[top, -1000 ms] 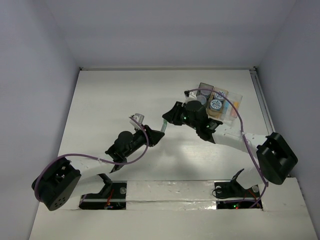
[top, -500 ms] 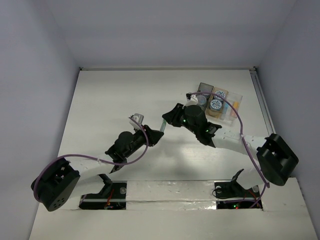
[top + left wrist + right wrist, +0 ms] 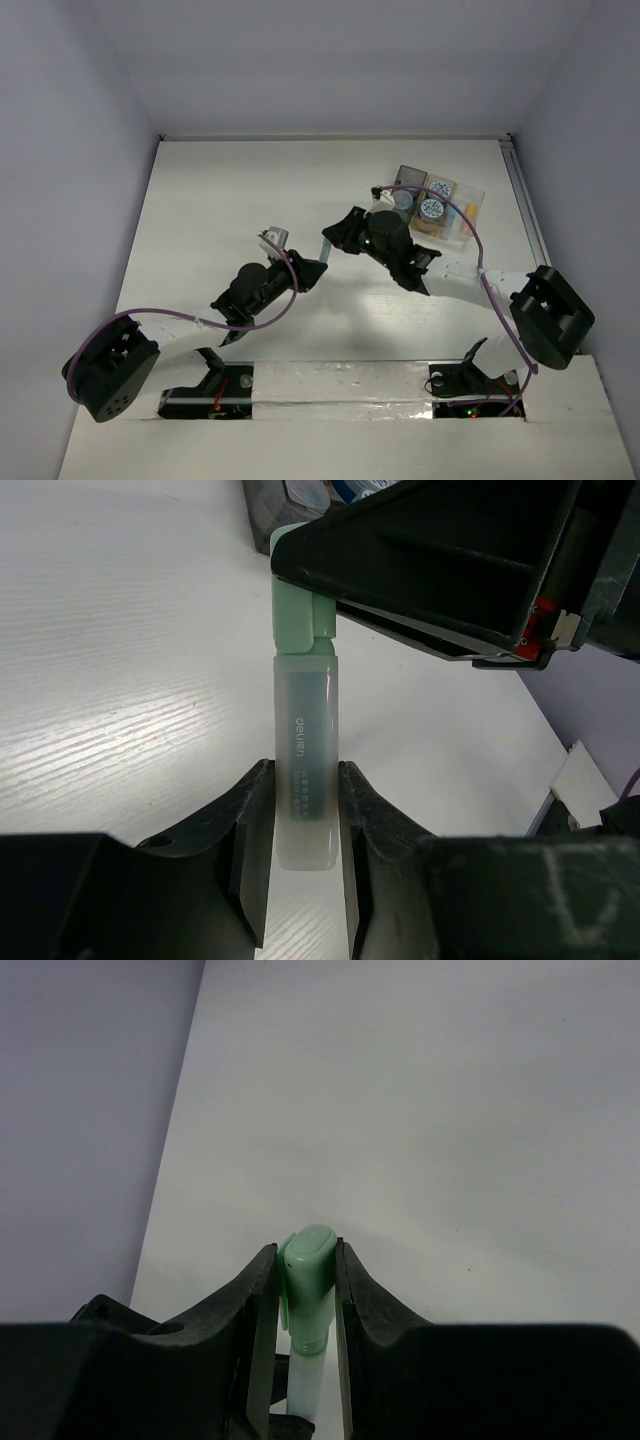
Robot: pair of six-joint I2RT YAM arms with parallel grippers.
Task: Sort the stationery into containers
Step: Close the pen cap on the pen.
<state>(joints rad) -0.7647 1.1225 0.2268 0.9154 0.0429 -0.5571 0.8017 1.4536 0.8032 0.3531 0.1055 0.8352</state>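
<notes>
Mid-handover, by the look of it. Held above the desk (image 3: 220, 200), near its middle: a mint green highlighter (image 3: 305, 705), bridged between the two arms. Pinched at the tail of its translucent barrel by the left gripper (image 3: 303, 775), and at the green cap by the right gripper (image 3: 304, 1252), fingers flat against the cap's sides.

At about 1 o'clock on the desk, well apart from the highlighter: the row of three trays (image 3: 480, 195). In the dark grey and tan trays, round jars (image 3: 432, 208); in the clear tray at the right end, pastel sticks (image 3: 462, 212), too small to tell apart.

To finish the pass well:
- Make sure of the right grip before loosening the left.
- Then spread the left gripper and back away along the barrel's line, toward 7 o'clock, with no twisting.
- No tugging while both pinch. Gripped on the right by the cap alone, so likely to pop apart under any pull.
- After release, expect droop from the long barrel hanging off a short cap hold. Move slowly.
- Swing toward 2 o'clock, passing above the jars rather than through them.
- Line up lengthwise with the clear tray, probably the proper place beside the other sticks.
- Lower close to the tray floor before letting go, to avoid a bounce over the rim.
</notes>
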